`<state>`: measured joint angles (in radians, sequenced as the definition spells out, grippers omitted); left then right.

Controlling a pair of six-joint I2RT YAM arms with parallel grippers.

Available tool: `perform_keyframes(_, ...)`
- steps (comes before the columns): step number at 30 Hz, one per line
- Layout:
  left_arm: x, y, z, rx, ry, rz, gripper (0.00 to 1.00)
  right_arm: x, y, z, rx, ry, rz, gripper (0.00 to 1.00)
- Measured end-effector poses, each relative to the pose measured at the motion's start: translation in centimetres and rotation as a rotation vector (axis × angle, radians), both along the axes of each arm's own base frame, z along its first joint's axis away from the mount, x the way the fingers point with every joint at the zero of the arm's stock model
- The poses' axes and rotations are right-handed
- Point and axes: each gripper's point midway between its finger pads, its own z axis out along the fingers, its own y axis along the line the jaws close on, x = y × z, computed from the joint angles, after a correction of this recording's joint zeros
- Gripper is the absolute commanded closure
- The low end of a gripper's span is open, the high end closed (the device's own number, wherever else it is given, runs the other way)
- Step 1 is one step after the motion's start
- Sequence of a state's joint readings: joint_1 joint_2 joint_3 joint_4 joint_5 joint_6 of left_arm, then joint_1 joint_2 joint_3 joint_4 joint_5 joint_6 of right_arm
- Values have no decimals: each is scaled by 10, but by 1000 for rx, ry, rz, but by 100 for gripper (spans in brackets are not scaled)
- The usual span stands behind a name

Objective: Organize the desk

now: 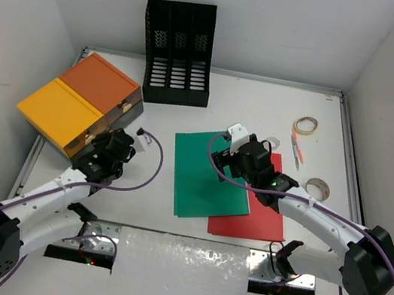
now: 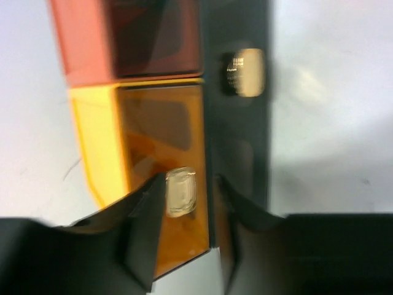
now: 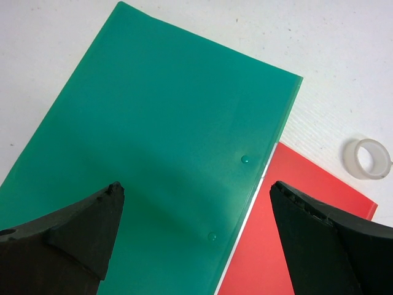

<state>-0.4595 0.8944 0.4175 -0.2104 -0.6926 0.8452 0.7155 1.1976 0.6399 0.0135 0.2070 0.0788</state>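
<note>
The white desk [image 1: 265, 106] holds an orange-and-yellow drawer box [image 1: 79, 100] at the left. A green folder [image 1: 207, 176] lies in the middle, overlapping a red folder [image 1: 261, 216]. My left gripper [image 1: 106, 145] is at the box's front. In the left wrist view it [image 2: 189, 181] is open, with the yellow drawer's clear knob [image 2: 181, 192] between the fingers, close to the left one. My right gripper [image 1: 238, 151] hovers over the green folder [image 3: 159, 141], open wide and empty [image 3: 196, 187], with the red folder [image 3: 295, 221] beneath its right finger.
A black mesh file rack [image 1: 177, 52] stands at the back. A tape roll [image 1: 318, 189] lies right of the folders and a small clear one shows in the right wrist view [image 3: 367, 158]. A thin ring [image 1: 306, 125] and a pen [image 1: 296, 150] lie at the back right.
</note>
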Motion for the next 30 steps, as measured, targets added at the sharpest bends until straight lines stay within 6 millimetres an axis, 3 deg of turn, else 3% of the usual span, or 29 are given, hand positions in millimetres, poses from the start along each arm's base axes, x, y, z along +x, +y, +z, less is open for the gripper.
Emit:
perform_keyframes(2,2,6,9,23,-30,39,42,0,0,0,0,0,0,1)
perform_keyframes(3,3,9,12,41,-42,56,27,0,0,0,0,0,0,1)
perform_keyframes(4,2,11,13,58,-46,69,26,0,0,0,0,0,0,1)
perform_keyframes(12,-10,29,-9,188,-16,111,32,0,0,0,-1,0,0,1)
perform_keyframes(19,-9,32,-7,209,-54,113,38,0,0,0,-2,-2,1,1)
perform_keyframes(24,-5,31,-3,217,-84,108,51,0,0,0,-3,-2,2,1)
perform_keyframes(30,-3,31,-7,241,-83,101,52,0,0,0,-7,-4,3,1)
